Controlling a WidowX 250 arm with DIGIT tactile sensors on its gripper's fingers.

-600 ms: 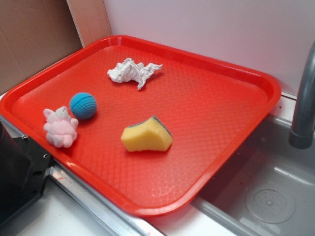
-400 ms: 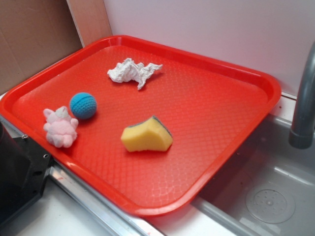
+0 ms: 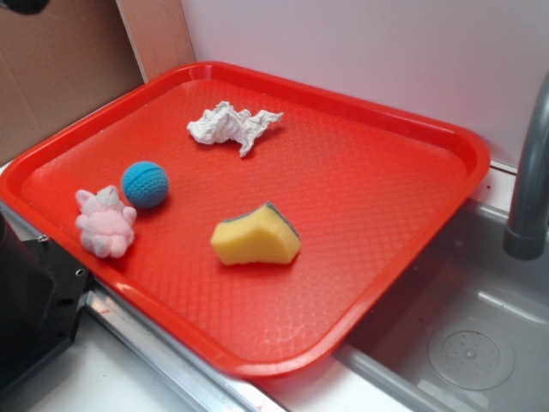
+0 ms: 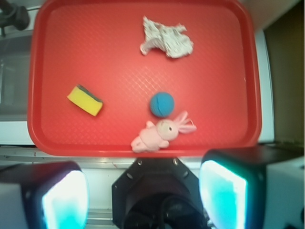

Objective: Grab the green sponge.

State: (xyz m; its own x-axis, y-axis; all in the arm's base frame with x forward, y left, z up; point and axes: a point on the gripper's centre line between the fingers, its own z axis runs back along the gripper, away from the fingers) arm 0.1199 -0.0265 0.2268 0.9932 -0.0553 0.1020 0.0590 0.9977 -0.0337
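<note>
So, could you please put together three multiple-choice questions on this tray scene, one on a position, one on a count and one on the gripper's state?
1. In the exterior view, what lies closest to the blue ball?
A. the white cloth
B. the pink plush rabbit
C. the green sponge

2. How many objects lie on the red tray?
A. three
B. four
C. six

3. How does the gripper stand in the wrist view?
A. open, holding nothing
B. shut on the sponge
C. shut on the cloth

Answers:
1 B: the pink plush rabbit sits just beside the ball, while the green sponge and the white cloth lie farther off.
2 B: ball, rabbit, sponge and cloth, nothing more.
3 A: its fingers stand wide apart above the tray's near edge, and every object lies untouched on the tray.
</note>
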